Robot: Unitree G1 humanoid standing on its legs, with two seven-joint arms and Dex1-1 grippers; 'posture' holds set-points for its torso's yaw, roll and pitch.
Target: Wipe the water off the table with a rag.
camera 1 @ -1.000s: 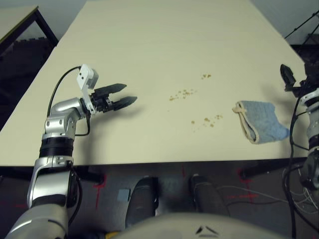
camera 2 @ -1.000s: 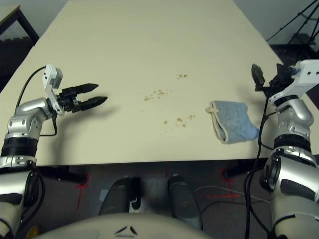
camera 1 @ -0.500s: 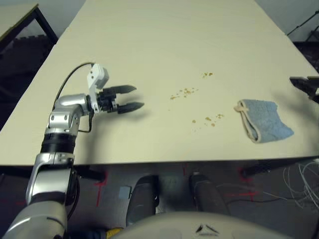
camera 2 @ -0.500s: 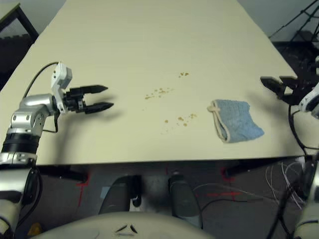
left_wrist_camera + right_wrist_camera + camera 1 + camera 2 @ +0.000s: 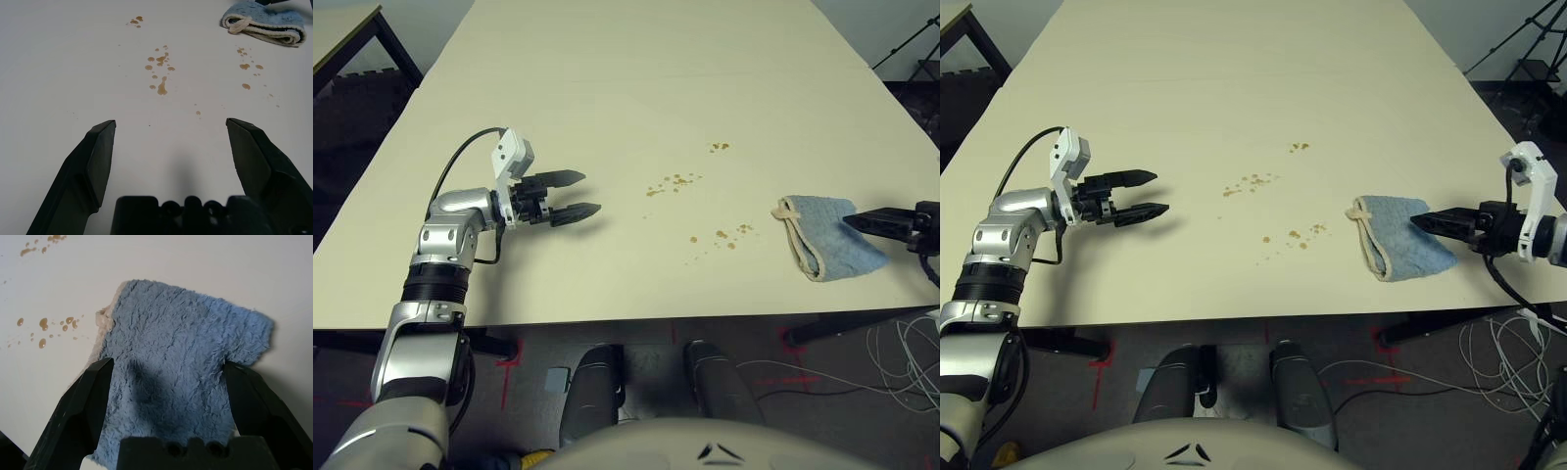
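The large, pale cream rectangular table [image 5: 607,108] carries scattered clusters of tiny brownish-tan droplets of water [image 5: 722,235] near its middle, between the two grippers; one cluster lies close to the near edge, another beyond it, and a smaller one farther out still.

The small, folded light-blue terry cloth rag [image 5: 1398,237] lies on the tabletop toward the robot's right, near the front edge; its cream-coloured edge, with a small loop of the same colour, faces the droplets, and the rag and the stains are apart.

The right gripper [image 5: 168,364], with two black pointed fingers, reaches in over the rag from the robot's right; its fingers stand wide open, the blue cloth showing between them, and it has hold of nothing; whether its tips touch the fabric, I cannot tell.

The left gripper [image 5: 592,194], also black and two-fingered, hangs above the table left of the droplets; its fingers are spread wide, with nothing between them.
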